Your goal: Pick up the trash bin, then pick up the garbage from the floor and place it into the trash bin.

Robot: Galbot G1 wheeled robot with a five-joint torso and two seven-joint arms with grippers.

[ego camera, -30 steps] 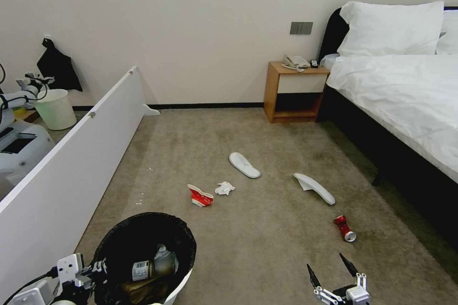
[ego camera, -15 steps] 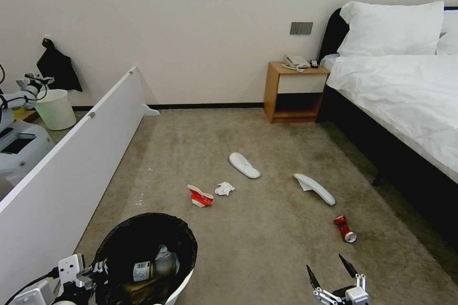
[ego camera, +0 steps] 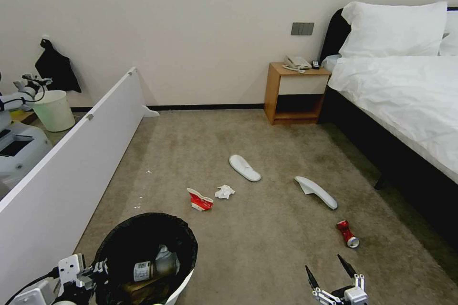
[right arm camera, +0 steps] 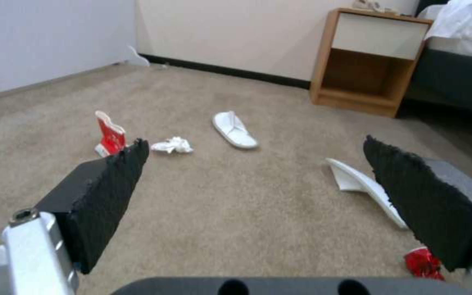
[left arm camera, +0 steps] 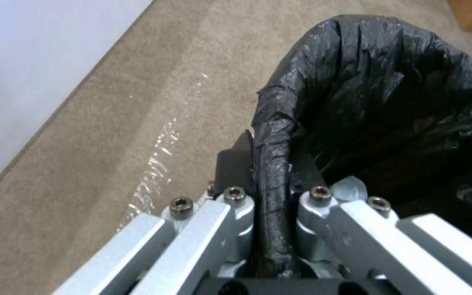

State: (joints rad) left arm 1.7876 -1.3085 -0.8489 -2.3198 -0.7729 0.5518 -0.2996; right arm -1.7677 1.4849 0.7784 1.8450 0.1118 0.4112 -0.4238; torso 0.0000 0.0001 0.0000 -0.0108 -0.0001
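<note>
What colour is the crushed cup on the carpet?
Red and white crushed cup, clearest in the head view.

trash bin [ego camera: 179,288]: round, white, black-bag-lined, standing upright, holding a bottle and paper | crushed red-white cup [ego camera: 200,200]: lying just beyond the trash bin | white tissue [ego camera: 224,192]: sitting beside cup | two white slippers [ego camera: 244,167] [ego camera: 316,192]: lying farther off | red can [ego camera: 347,234]: lying on its side, well right of bin

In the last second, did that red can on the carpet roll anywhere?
No. The camera shifted slightly; the red can keeps its spot near the white slipper.
</note>
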